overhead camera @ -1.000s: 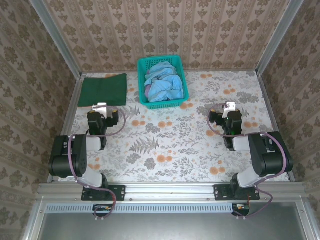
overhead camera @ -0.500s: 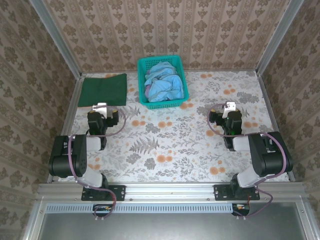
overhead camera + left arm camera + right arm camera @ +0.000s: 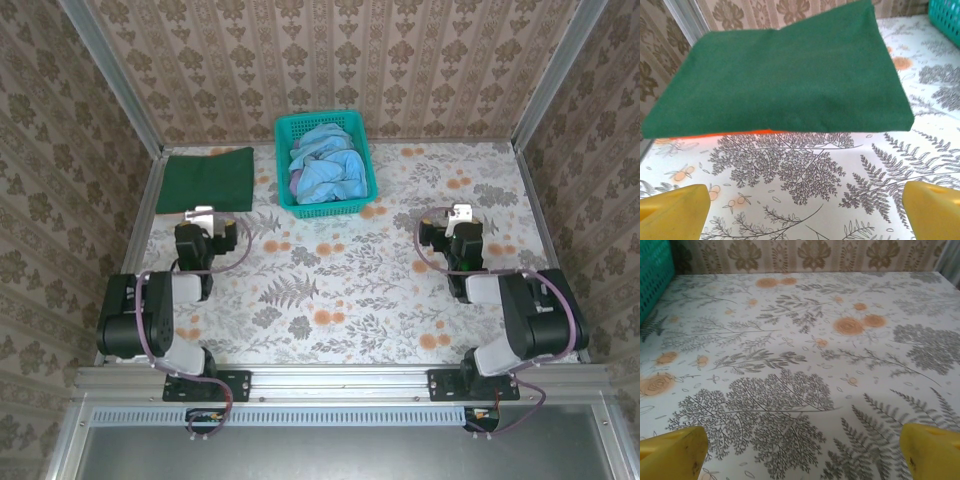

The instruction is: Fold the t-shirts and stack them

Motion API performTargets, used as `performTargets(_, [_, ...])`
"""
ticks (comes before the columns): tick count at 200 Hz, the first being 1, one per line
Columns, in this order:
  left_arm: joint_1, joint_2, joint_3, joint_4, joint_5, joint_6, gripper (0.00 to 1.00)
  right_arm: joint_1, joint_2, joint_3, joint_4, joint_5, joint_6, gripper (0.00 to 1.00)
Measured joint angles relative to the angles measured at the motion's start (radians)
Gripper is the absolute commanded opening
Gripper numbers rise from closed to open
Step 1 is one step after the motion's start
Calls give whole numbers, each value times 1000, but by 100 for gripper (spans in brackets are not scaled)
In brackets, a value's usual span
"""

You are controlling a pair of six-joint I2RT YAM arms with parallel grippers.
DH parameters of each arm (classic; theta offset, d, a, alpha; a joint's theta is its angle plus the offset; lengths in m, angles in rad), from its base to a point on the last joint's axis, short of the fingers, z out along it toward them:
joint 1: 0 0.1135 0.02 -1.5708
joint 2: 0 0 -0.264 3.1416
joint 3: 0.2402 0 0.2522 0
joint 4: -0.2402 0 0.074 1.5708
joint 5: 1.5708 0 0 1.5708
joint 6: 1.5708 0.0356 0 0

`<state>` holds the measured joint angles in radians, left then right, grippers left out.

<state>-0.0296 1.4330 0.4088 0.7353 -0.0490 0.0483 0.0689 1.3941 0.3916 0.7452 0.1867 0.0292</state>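
With one dark green t-shirt (image 3: pixel 207 179) lying folded flat at the far left corner of the desk (image 3: pixel 350 290), the step in hand looks to be fetching the next shirt from the teal basket (image 3: pixel 329 208) at the middle of the far edge. A light blue t-shirt (image 3: pixel 335 172) is heaped on top in the basket, with a sliver of dull purple cloth (image 3: pixel 296 184) showing at its left side. To do this well, one arm should come down over the basket and pinch a raised fold of the blue cloth only. It should then lift straight up until the hem clears the mesh, so that neither the basket nor the shirt underneath is dragged along. The bare middle of the desk gives room to spread the shirt flat before folding, and the green shirt marks where the stack belongs. The left tool (image 3: pixel 203 214) sits near the left edge, just short of the green shirt's near hem. In the left wrist view its jaws stand wide apart, holding and touching nothing (image 3: pixel 802 212). The right tool (image 3: pixel 459 212) sits near the right edge over bare desk, its jaws equally wide and empty (image 3: pixel 802 452).
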Motion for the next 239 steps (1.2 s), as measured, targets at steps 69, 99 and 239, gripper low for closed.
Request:
performTargets(69, [-133,-332,192,-324,-72,-191,100,3,-476,-9,-269,36,335,100])
performTargets(99, [-133,-340,175,-325,-18,-357,100,-2,-484,-7,-333,-63,439,100])
performTargets(239, [-483,518,1254,-1091,166,-381,81,105,-26,432,-890,-287,512,70])
